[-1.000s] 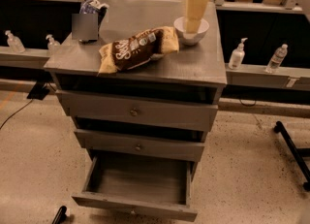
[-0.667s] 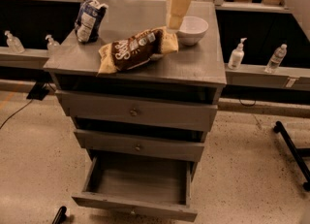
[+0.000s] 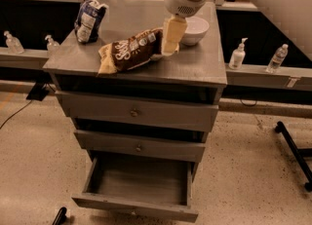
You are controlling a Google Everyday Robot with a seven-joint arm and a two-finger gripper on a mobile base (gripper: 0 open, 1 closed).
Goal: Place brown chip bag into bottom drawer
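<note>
The brown chip bag (image 3: 130,49) lies on top of the grey cabinet (image 3: 195,65), dark brown in the middle with white lettering and tan ends. My gripper (image 3: 170,38) hangs from the white arm at the top of the view, right at the bag's right end, partly covering it. The bottom drawer (image 3: 139,182) is pulled out below, its plain box interior bare.
A dark blue and white bag (image 3: 88,19) stands at the cabinet's back left. A white bowl (image 3: 195,29) sits at the back right, just behind my gripper. Bottles (image 3: 237,54) stand on the ledges on both sides. A black stand leg (image 3: 292,146) lies on the floor at right.
My arm has swung left from over the bowl and come down to the right end of the brown chip bag. The view has not shifted.
</note>
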